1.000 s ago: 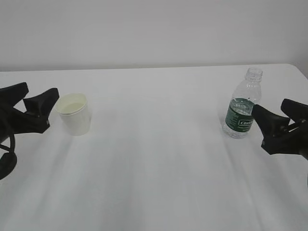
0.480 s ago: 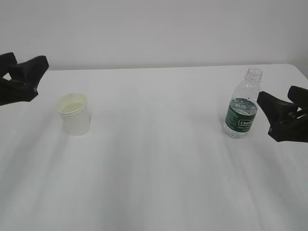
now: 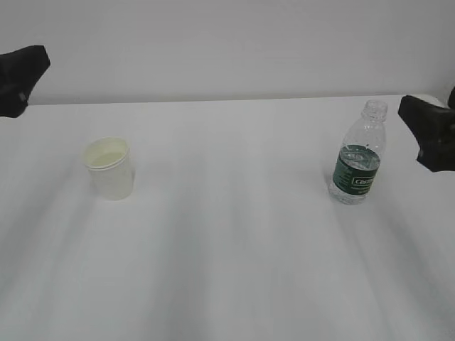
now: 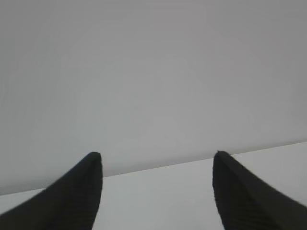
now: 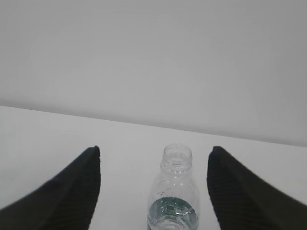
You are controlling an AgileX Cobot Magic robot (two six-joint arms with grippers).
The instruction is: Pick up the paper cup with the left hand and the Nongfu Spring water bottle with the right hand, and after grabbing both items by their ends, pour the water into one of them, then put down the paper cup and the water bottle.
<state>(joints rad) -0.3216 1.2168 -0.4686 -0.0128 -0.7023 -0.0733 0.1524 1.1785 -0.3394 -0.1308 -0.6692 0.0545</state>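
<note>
The white paper cup (image 3: 110, 169) stands upright on the left of the table, apart from everything. The Nongfu Spring water bottle (image 3: 357, 158), capless with a green label, stands upright on the right, with water (image 5: 173, 211) up to about its shoulder. My left gripper (image 4: 157, 155) is open with nothing between its fingers; the cup is out of its wrist view. A black finger (image 3: 25, 71) of it shows high at the exterior view's left edge. My right gripper (image 5: 154, 149) is open, raised, and faces the bottle (image 5: 175, 184) from the front, apart from it. Its finger (image 3: 426, 131) shows at the right edge.
The white table (image 3: 227, 249) runs back to a plain pale wall (image 3: 227, 42). Only the cup and the bottle stand on the table in these views. The table's far right corner (image 3: 434, 99) lies behind and to the right of the bottle.
Both grippers have risen and drawn outward: the left one up and away from the cup, the right one up and away from the bottle. Cup and bottle have stayed in place.
</note>
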